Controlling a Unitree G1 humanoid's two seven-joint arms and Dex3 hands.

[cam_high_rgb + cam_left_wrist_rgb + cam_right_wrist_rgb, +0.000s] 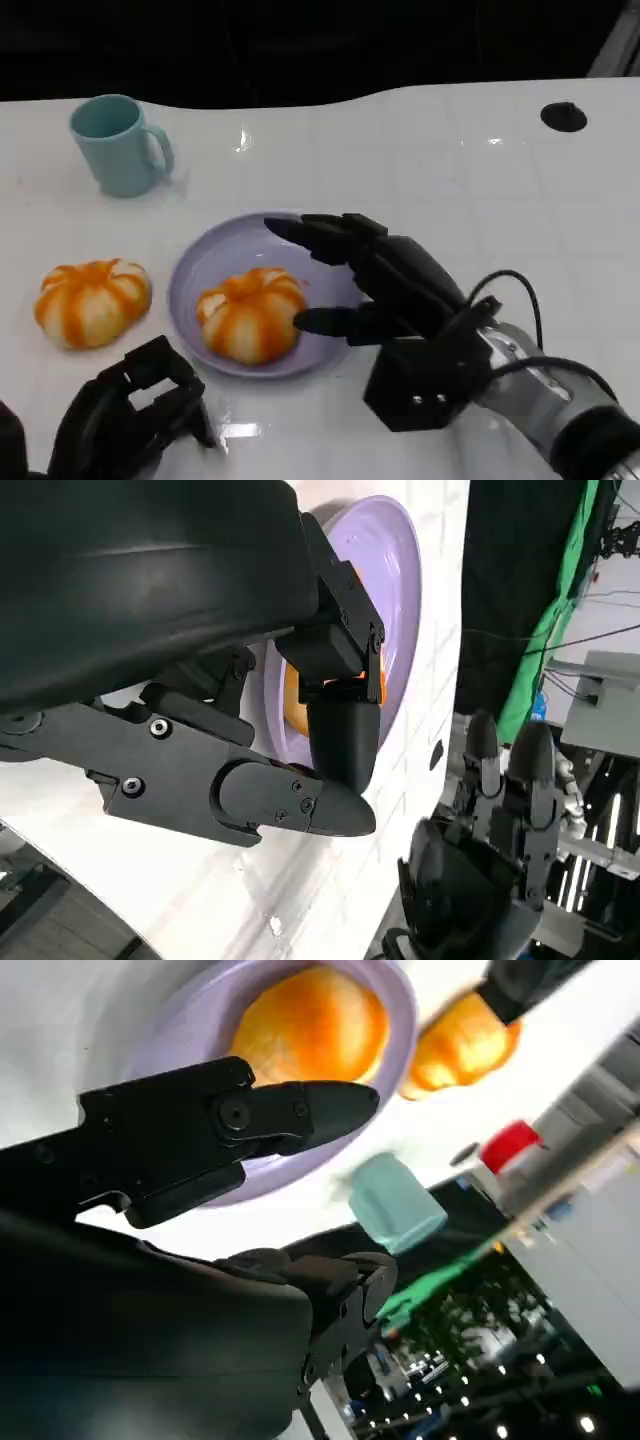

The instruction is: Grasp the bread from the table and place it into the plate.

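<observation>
An orange-and-white pumpkin-shaped bread [251, 313] lies in the lavender plate [200, 266] at the table's middle; I also see this bread [312, 1022] and the plate [185, 1030] in the right wrist view. A second, similar bread [92, 301] sits on the table left of the plate. My right hand [385, 280] hovers over the plate's right side, fingers spread, touching nothing. My left hand [130, 410] rests low at the near left, fingers loosely curled and empty. The left wrist view shows my left fingers [335, 720] before the plate [395, 570].
A light blue mug [118, 144] stands at the back left. A small black round mark [563, 116] sits at the back right. The white table [450, 180] ends in a dark edge at the back.
</observation>
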